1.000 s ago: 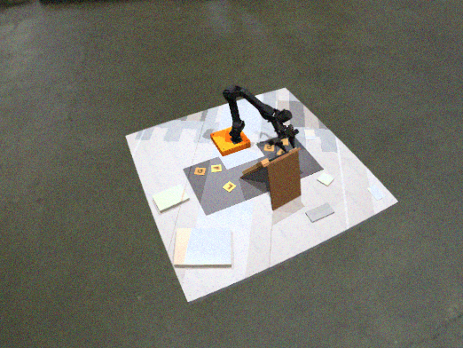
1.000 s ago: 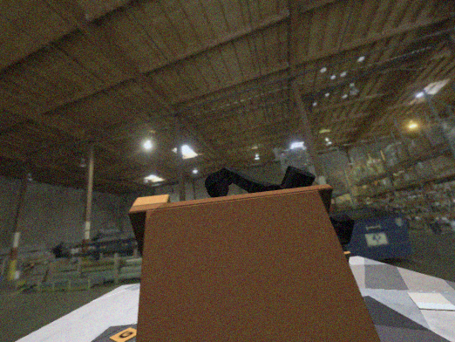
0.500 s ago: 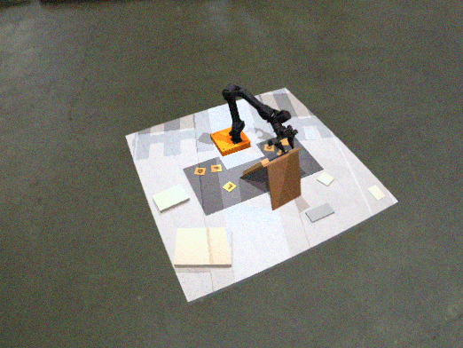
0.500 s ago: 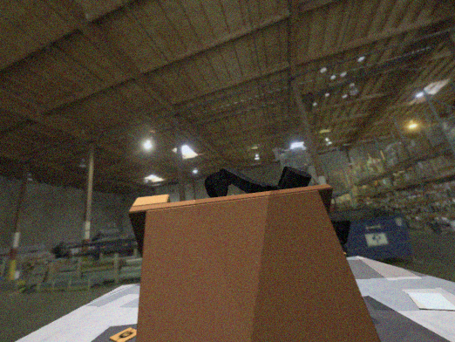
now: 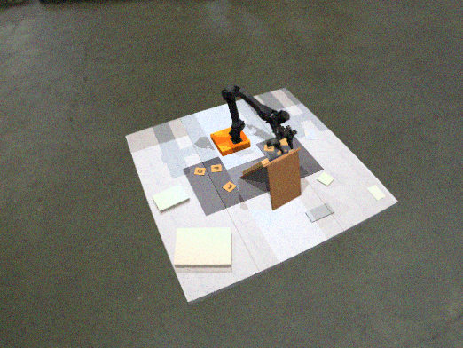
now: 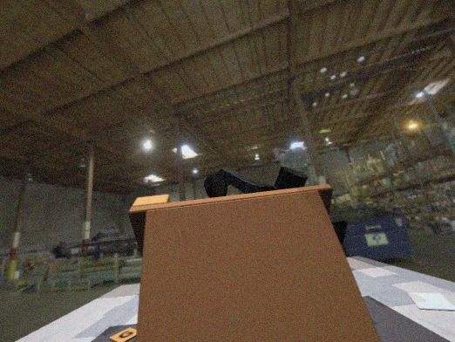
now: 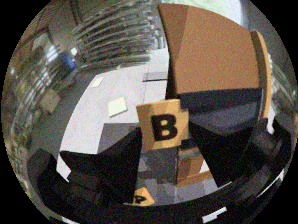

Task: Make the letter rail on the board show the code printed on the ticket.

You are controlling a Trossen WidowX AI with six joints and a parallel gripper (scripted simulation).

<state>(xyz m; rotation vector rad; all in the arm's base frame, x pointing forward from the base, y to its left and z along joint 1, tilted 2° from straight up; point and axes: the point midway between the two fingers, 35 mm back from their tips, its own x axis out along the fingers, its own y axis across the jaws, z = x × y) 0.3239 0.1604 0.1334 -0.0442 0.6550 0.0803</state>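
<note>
My gripper (image 5: 282, 146) (image 7: 164, 127) is shut on an orange tile marked B (image 7: 164, 126), which is upright between the fingertips in the wrist view. The brown board (image 5: 285, 182) (image 6: 250, 266) (image 7: 220, 60) stands tilted; the gripper and tile are beside its right end in the top view. Its rail and letters cannot be made out, and no ticket print is readable. Three loose tiles (image 5: 200, 171) (image 5: 215, 168) (image 5: 229, 186) lie left of the board; one marked G (image 6: 125, 335) also shows in the exterior view. Another tile (image 5: 269, 148) (image 7: 142, 198) lies near the gripper, its letter unclear.
The orange arm base (image 5: 230, 141) stands behind the board. A light orange block (image 5: 265, 162) (image 6: 151, 201) is at the board's top left. A large pale slab (image 5: 203, 247), a smaller pale slab (image 5: 171, 198), a grey plate (image 5: 320, 212) and pale squares (image 5: 325, 178) (image 5: 376, 193) lie around.
</note>
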